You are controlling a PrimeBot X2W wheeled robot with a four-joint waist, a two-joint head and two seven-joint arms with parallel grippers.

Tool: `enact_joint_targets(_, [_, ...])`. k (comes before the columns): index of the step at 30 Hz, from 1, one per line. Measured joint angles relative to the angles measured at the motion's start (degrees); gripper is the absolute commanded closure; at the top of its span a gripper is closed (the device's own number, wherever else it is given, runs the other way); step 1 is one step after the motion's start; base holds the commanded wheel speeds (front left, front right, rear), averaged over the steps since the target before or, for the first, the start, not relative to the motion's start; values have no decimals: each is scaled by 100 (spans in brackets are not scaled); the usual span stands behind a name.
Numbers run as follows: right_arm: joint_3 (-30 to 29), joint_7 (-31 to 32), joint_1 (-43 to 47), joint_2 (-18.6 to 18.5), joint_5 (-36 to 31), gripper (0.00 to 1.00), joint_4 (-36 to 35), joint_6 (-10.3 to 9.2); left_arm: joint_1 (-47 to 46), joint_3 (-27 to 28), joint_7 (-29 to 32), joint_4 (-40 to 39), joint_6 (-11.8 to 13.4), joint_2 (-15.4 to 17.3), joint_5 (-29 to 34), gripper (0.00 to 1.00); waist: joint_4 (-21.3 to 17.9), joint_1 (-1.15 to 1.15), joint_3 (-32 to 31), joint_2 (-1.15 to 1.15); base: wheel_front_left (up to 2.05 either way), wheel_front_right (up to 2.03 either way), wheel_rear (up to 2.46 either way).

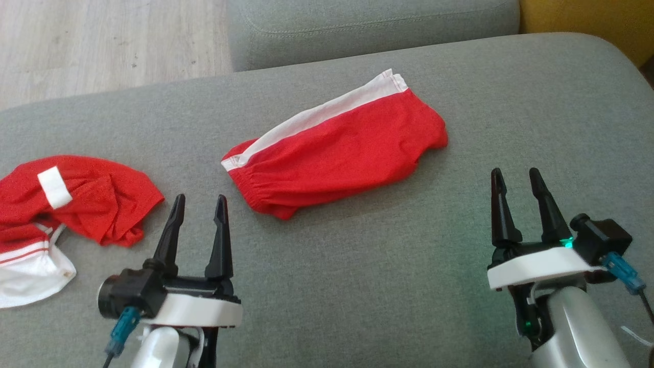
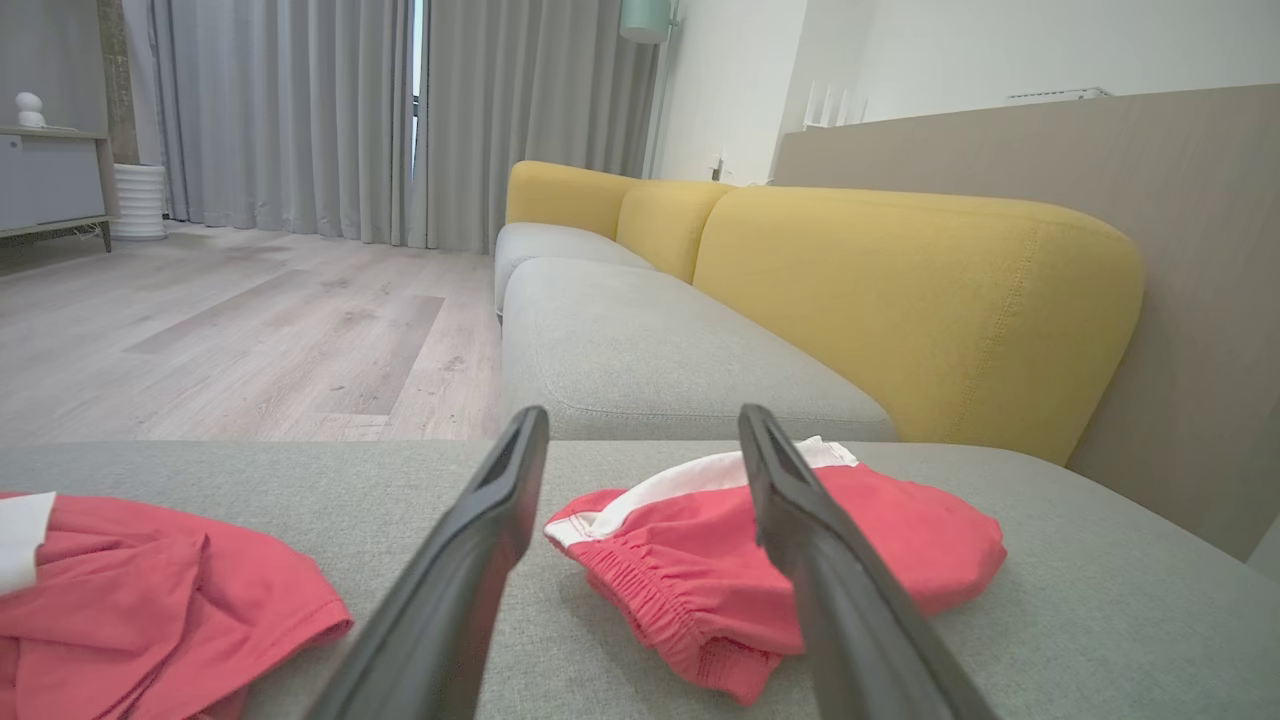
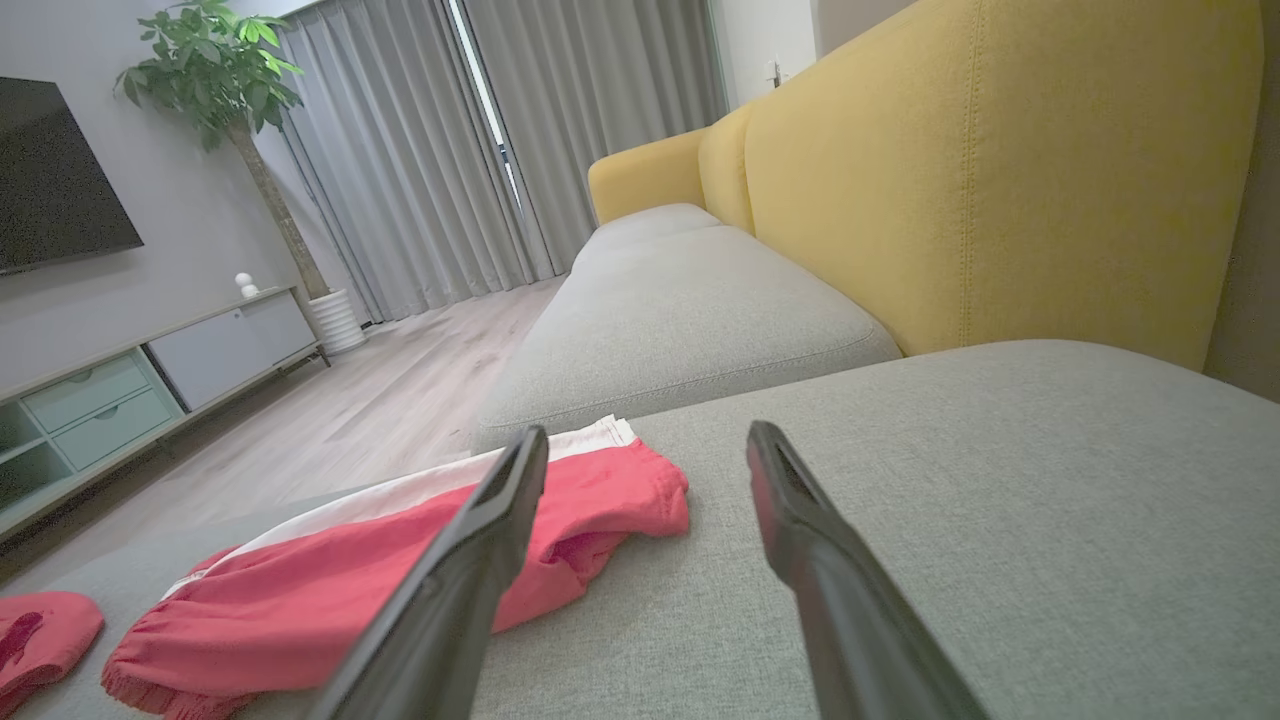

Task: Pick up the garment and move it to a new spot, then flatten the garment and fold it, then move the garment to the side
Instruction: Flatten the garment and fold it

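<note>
Left gripper [image 1: 200, 200] at 7 o'clock and right gripper [image 1: 515, 175] at 4 o'clock: both released, holding nothing. Folded red shorts [image 1: 337, 153] lie at centre on grey sofa cushion [image 1: 368, 286]; crumpled red garment [image 1: 87, 202] at 9 o'clock.

You're looking at red shorts [image 1: 337, 156] folded into a long, flat bundle in the middle of the head view, lying on the grey cushion [image 1: 357, 296]. The long axis runs from 8 o'clock to 2 o'clock. A white stripe [image 1: 327, 111] follows the 11 o'clock edge, and the gathered waistband [image 1: 255, 190] sits at the 8 o'clock end. Well apart, toward 9 o'clock, you have a second red garment [image 1: 92, 199] lying crumpled, with a white tab [image 1: 54, 187] on top and a white part [image 1: 25, 278] on its 7 o'clock side.
</note>
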Motion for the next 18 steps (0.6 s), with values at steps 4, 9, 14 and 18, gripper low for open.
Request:
enact_joint_targets(4, [-15,0,1,0,-9,0,-32,0,2,154,0,22,-151,-100,133,0,21,0,4,0,0,0,0])
enact_joint_targets(9, [-43,0,9,0,-27,0,-65,0,14,224,0,44,-243,-167,220,0,43,0,3,0,0,0,0])
enact_joint_targets(14, [-82,0,10,0,-59,0,-105,0,19,319,0,47,-341,-233,301,0,78,0,14,0,0,0,0])
enact_joint_targets(18, [-145,0,10,0,-157,0,-127,0,18,324,0,47,-391,-253,352,0,130,0,58,0,0,0,0])
